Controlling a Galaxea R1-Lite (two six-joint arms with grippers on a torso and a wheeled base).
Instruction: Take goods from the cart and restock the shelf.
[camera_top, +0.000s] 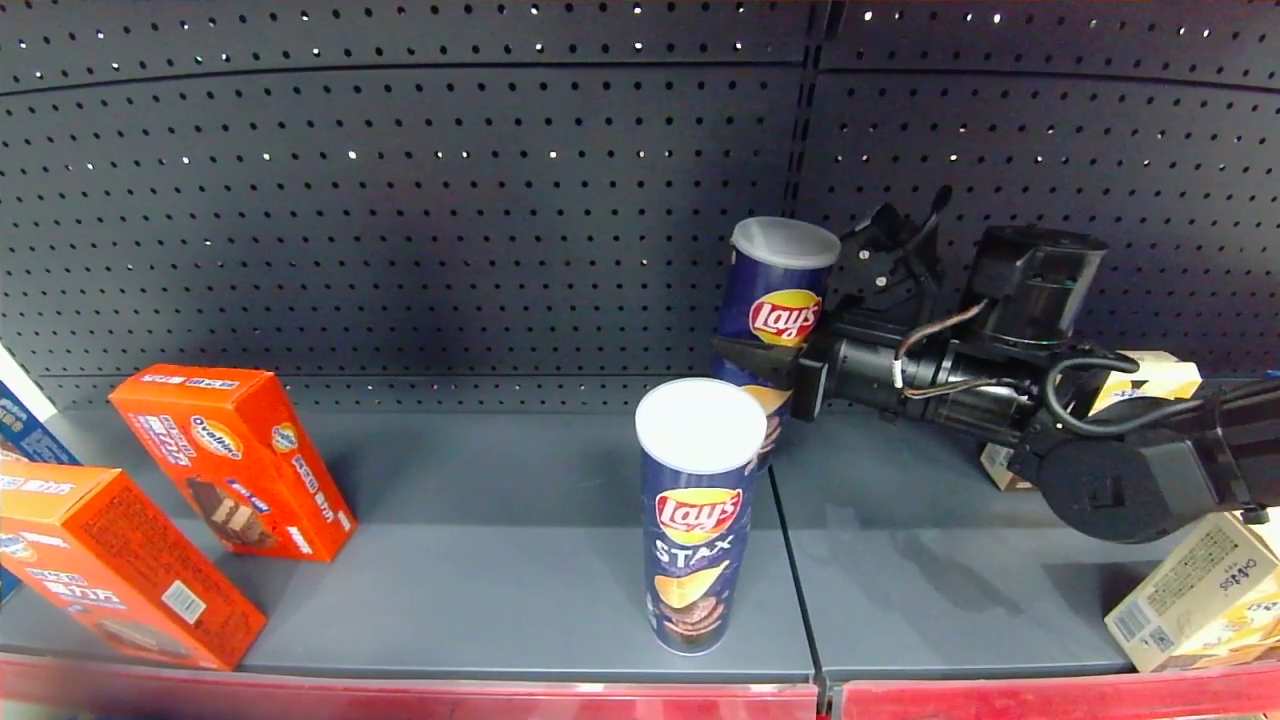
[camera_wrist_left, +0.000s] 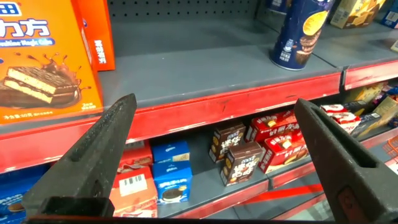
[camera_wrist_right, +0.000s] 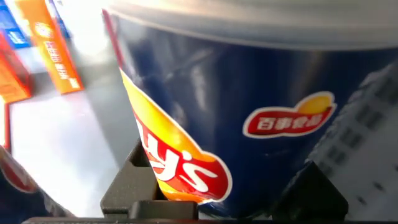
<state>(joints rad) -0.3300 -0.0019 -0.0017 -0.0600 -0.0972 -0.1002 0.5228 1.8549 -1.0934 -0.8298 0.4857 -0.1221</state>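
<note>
Presently, entries are listed by view.

Head view. Item: held can (camera_top: 780, 290), a tall cylindrical crisp tube, dark blue, with a pale plastic lid and a red-and-yellow emblem. It is carried slightly tilted, behind and just right of the standing can (camera_top: 697, 520) of the same kind, which is set upright near the front of the shelf (camera_top: 480, 580). Its base is hidden by the standing can, so contact with the board cannot be told. The right gripper (camera_top: 765, 355) is closed around its mid-body from the right. Orange boxes (camera_top: 235, 470) are laid at the left, pale cartons (camera_top: 1195, 600) at the right.

Left wrist view. The left gripper (camera_wrist_left: 211, 168) is held wide open, with nothing between its fingers, out in front of the shelf's red edge. The foot of the standing can (camera_wrist_left: 297, 40) is seen on the board. Small boxes (camera_wrist_left: 242, 158) are stocked on the lower shelf (camera_wrist_left: 205, 199).

Right wrist view. The held can (camera_wrist_right: 261, 106) is clamped between two dark fingers (camera_wrist_right: 134, 186), which are pressed against its wall below the lid.

Handling, as judged: the tube is taken to be light, stiff-walled yet crushable, and glossy enough to slip. It is likely to tip, being tall on a narrow base, and its contents are fragile. A mid-body hold with moderate squeeze is advised, and an upright set-down.
</note>
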